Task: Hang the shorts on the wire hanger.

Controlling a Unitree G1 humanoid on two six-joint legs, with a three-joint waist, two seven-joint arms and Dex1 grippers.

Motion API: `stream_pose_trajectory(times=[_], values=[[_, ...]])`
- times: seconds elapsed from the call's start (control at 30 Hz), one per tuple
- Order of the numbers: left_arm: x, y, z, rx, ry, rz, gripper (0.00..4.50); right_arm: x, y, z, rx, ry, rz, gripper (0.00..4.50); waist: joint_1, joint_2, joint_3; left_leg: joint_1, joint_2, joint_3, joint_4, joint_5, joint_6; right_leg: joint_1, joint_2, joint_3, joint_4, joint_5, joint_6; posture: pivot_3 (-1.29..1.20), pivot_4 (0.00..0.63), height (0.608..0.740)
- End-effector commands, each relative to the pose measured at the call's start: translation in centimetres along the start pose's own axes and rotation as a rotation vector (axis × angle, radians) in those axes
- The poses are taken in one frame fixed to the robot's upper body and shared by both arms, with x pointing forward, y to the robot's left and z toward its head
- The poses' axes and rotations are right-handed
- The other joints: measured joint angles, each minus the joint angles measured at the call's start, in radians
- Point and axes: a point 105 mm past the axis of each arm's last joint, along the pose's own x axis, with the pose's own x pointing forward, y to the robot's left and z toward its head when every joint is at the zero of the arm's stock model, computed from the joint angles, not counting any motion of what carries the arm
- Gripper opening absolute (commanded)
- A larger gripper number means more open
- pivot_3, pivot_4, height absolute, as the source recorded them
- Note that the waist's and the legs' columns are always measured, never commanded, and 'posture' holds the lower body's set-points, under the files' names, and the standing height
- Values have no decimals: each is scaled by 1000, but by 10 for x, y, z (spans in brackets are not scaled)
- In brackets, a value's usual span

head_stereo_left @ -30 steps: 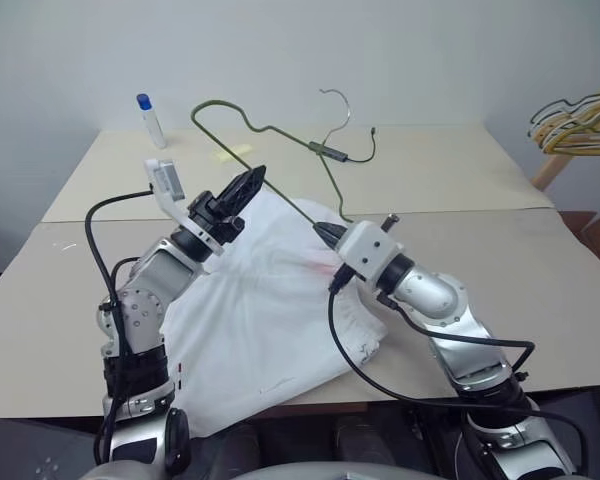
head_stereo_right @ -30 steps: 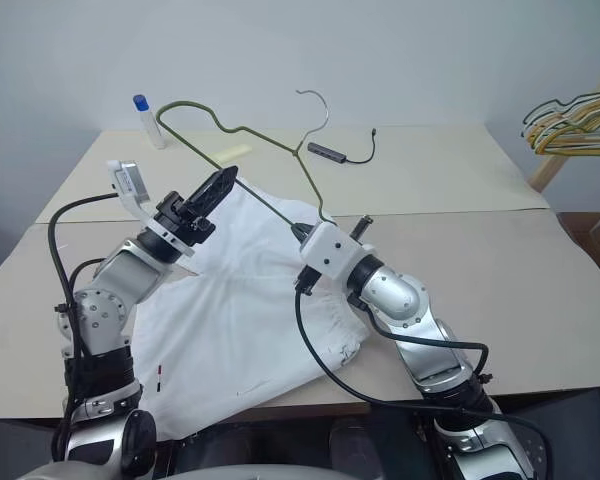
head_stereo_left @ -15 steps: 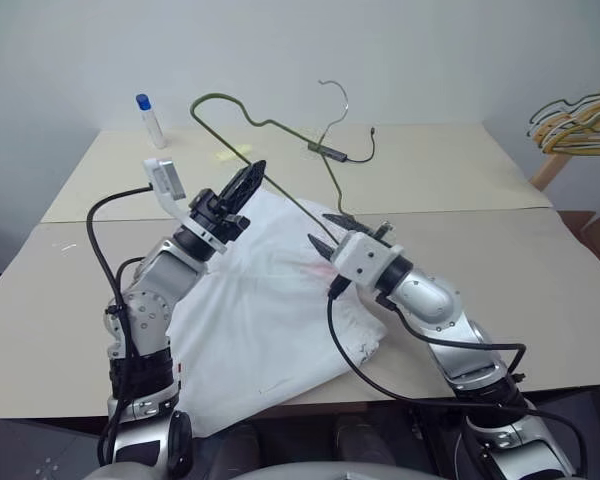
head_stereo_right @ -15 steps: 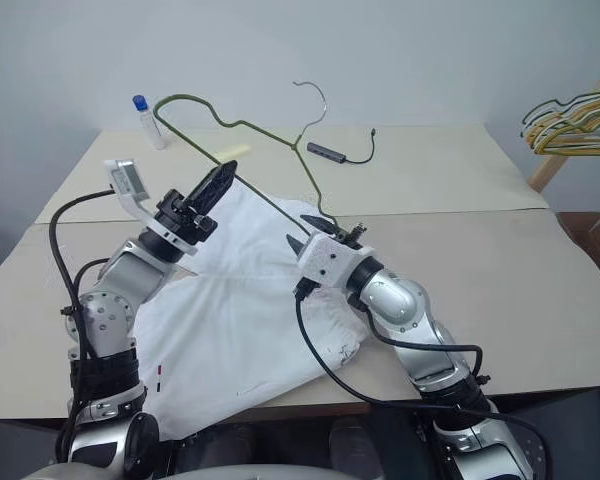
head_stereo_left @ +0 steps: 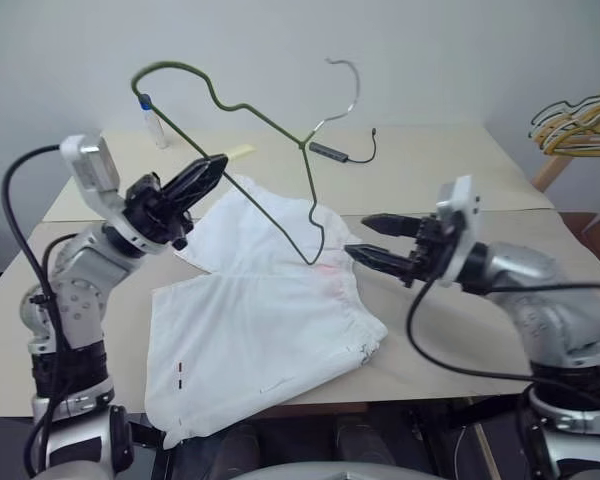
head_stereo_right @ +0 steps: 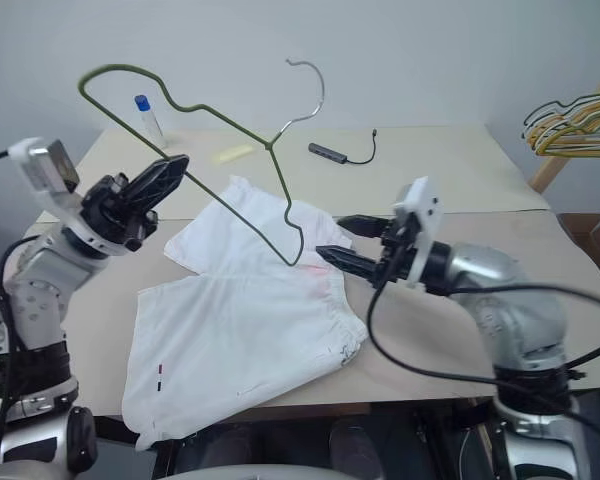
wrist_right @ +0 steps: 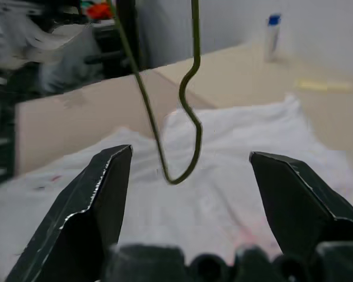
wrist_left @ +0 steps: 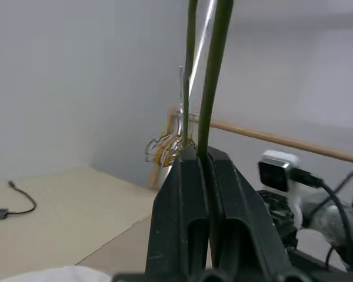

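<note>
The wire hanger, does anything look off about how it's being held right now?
Yes. The wire hanger is tilted, with one shoulder high and the other end dipping to the shorts. The left gripper pinches it on the bottom bar, not the hook. The right gripper is open beside it, holding nothing.

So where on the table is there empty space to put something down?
The table is bare at the far right, past the dark cable. It is also bare on the near left, beside the shorts. The middle is crowded: the shorts lie there, the wire hanger hangs over them from the left gripper, and the right gripper hovers open.
</note>
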Motion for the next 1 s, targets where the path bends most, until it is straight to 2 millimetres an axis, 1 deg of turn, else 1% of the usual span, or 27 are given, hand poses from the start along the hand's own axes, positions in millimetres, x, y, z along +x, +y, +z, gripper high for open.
stream_pose_trajectory(times=[0.03, 0.13, 0.2, 0.27, 0.37, 0.43, 0.63, 0.87, 0.9, 0.97, 1.0], values=[[-3, -13, 27, -4, -51, -147, 0, -11, 12, 0, 186, 48, 210, 3771, -1, 0, 0, 0, 0, 0, 0, 0, 0, 0, 0, 0, 0, 0, 0, -62, 0, 740], [-4, -17, 29, -3, -50, -196, 0, -7, 16, 1, 212, 84, 283, 3771, -9, 0, 0, -1, 1, 1, 0, -1, 1, -1, 1, 1, -1, 0, 1, -65, 0, 740], [-1, -17, 30, -23, -75, -211, 0, 7, 19, -6, 182, 153, 311, 3771, -10, 0, 0, -1, 1, 1, 0, -1, 1, -1, 1, 1, 0, 0, 1, -66, 0, 740], [1, -17, 29, -41, -91, -226, 0, 23, 18, -10, 168, 182, 329, 3771, -10, 0, 0, -1, 1, 0, 0, -1, 1, -1, 1, 0, 0, 0, 1, -66, 0, 740], [4, -20, 21, -58, -83, -242, 0, 41, 18, -5, 152, 189, 362, 3771, -10, 0, 0, -1, 1, 0, 1, -1, 1, -1, 1, 1, 0, 0, 1, -60, 0, 740], [5, -21, 18, -60, -79, -243, 0, 47, 19, -1, 136, 190, 383, 3771, -7, 0, 0, -3, 1, 0, 1, -1, 1, -3, 0, 0, 0, 0, 1, -58, 0, 740], [7, -20, 16, -79, -91, -247, 0, 57, 21, 8, 115, 182, 429, 3771, 1, 0, 0, -5, 1, -1, 2, -1, 1, -4, -1, -1, 1, 0, 1, -51, 0, 740], [7, -19, 16, -75, -96, -243, 0, 57, 21, 13, 115, 172, 454, 3771, -1, 0, 0, -4, 1, -1, 2, -1, 1, -4, 0, -1, 1, 0, 1, -53, 0, 740], [7, -19, 16, -76, -98, -243, 0, 57, 21, 13, 113, 169, 454, 3417, -1, 0, 0, -4, 1, -1, 2, -1, 1, -4, 0, -1, 1, 0, 1, -53, 0, 740], [6, -19, 16, -82, -99, -244, 0, 57, 19, 14, 118, 162, 444, 2970, -1, 0, 0, -4, 1, -1, 2, -1, 1, -4, 0, -1, 1, 0, 1, -53, 0, 740], [6, -20, 15, -87, -98, -247, 0, 57, 18, 15, 121, 159, 436, 2578, -1, 0, 0, -4, 1, -1, 2, -1, 1, -4, 0, -1, 1, 0, 1, -57, 0, 740]])
